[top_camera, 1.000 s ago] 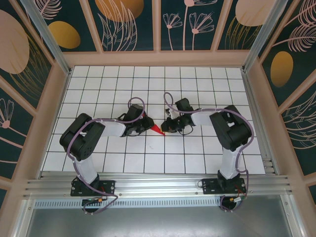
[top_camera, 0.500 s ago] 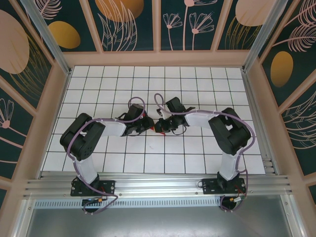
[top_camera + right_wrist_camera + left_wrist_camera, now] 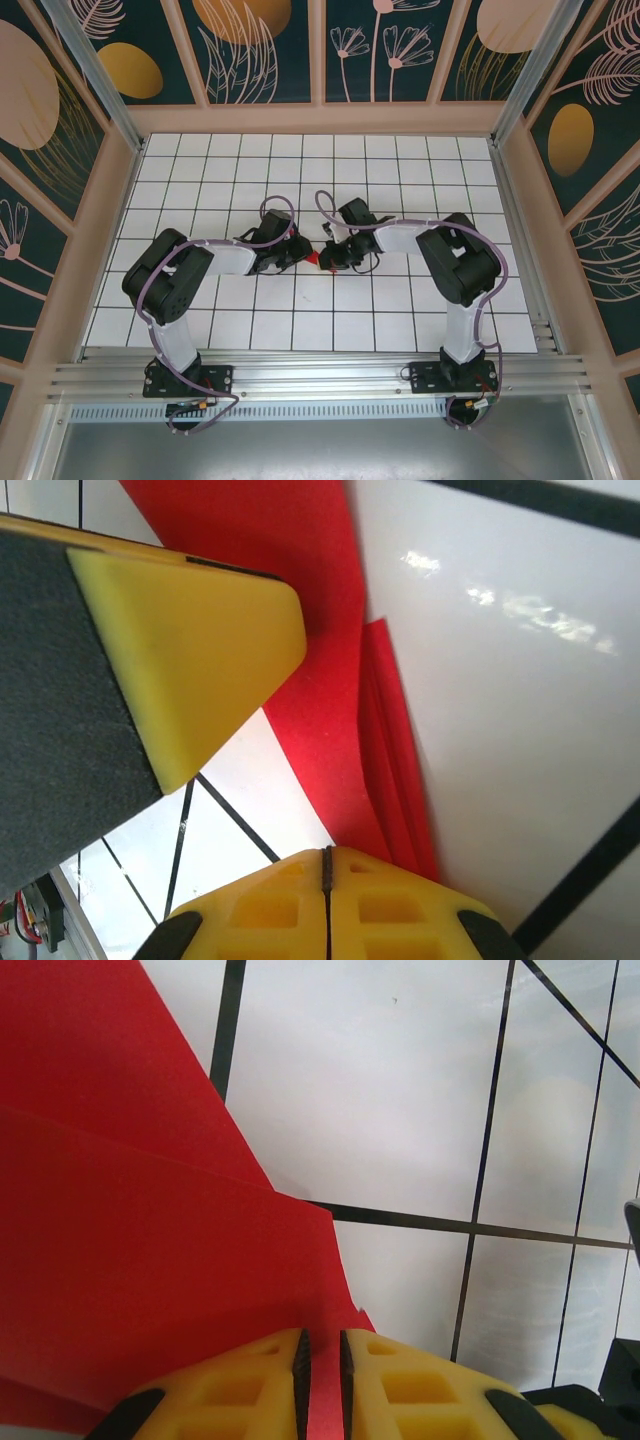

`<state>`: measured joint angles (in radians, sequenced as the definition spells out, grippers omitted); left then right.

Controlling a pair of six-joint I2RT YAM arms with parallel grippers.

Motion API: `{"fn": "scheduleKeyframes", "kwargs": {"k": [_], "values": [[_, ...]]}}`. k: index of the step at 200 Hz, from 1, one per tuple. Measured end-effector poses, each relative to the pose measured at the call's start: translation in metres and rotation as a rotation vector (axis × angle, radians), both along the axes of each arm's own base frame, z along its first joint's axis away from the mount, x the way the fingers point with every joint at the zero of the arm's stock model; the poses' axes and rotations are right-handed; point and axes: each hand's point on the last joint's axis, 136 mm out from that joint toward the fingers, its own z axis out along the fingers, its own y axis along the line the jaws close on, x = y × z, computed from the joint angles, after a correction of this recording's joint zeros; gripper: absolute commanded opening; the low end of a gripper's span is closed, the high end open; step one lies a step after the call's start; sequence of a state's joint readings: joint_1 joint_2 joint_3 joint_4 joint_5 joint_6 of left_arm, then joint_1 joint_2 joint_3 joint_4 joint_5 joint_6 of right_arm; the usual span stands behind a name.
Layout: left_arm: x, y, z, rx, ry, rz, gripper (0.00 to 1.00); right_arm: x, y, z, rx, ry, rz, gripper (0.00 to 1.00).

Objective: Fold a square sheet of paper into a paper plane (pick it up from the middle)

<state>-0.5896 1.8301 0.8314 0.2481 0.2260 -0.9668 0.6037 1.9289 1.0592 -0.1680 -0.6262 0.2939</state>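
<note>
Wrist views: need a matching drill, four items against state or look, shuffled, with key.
Column A
1. red paper
2. left gripper
3. right gripper
4. table

Column B
a. white tiles, black grid lines
b. shut, no paper seen in the seam; folded layers beside one fingertip
c. folded into layers
d. part open at the red paper, sheet between the tips

Pairs: 1-c, 2-d, 3-b, 4-a
</note>
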Motion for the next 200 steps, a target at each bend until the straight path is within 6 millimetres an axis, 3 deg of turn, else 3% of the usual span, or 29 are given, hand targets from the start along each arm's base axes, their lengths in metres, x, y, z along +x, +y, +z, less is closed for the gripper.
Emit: {"fn": "scheduleKeyframes", "kwargs": {"k": [79, 200], "values": [[0.001, 0.000, 0.000, 0.012, -0.005, -0.011, 0.20, 0.009, -0.013, 0.025, -0.036, -0.148, -0.011, 0.22], [0.001, 0.000, 0.000, 0.016, -0.008, -0.015, 0.20, -0.003, -0.007, 0.005, -0.052, -0.128, 0.064, 0.26]]}}
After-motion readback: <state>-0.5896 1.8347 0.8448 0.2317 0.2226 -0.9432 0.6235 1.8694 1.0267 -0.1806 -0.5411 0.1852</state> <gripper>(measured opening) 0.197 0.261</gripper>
